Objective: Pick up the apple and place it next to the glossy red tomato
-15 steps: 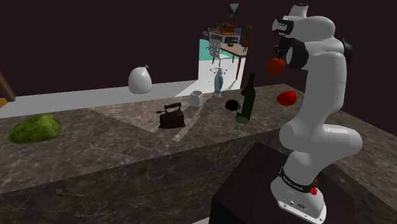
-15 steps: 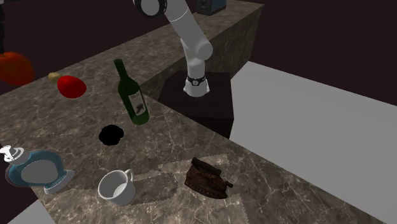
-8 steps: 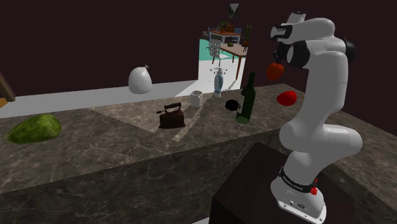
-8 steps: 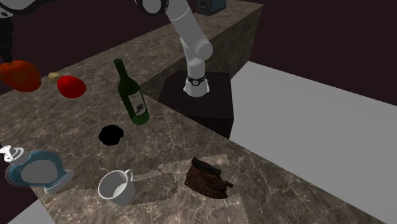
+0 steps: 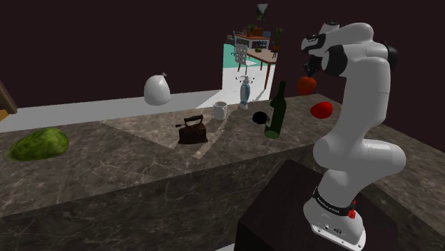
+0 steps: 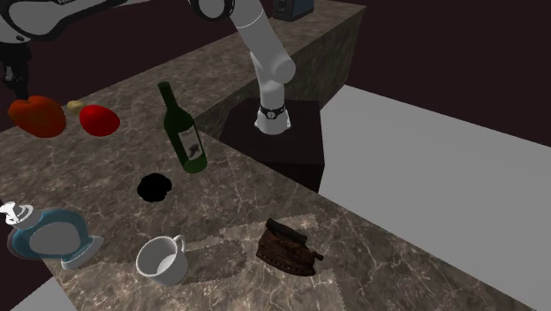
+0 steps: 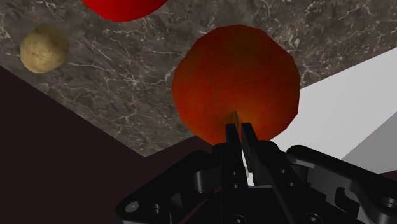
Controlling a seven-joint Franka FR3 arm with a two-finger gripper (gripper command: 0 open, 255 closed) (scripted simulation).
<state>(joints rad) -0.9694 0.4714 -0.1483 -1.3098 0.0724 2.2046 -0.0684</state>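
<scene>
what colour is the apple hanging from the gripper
Deep orange-red, shading darker toward its edges; the apple shows best in the wrist view.

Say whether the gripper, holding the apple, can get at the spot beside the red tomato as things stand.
Likely yes. The gripper, fingers shut on the stem of the apple, hangs close beside the tomato. Bare counter lies between them; the small tan ball sits to one side.

Prob. a home kitchen: marble counter [image 5: 128, 171] w/ wine bottle [image 5: 275, 114], mug [image 5: 220, 110]; dining table [image 5: 262, 55] in bg
</scene>
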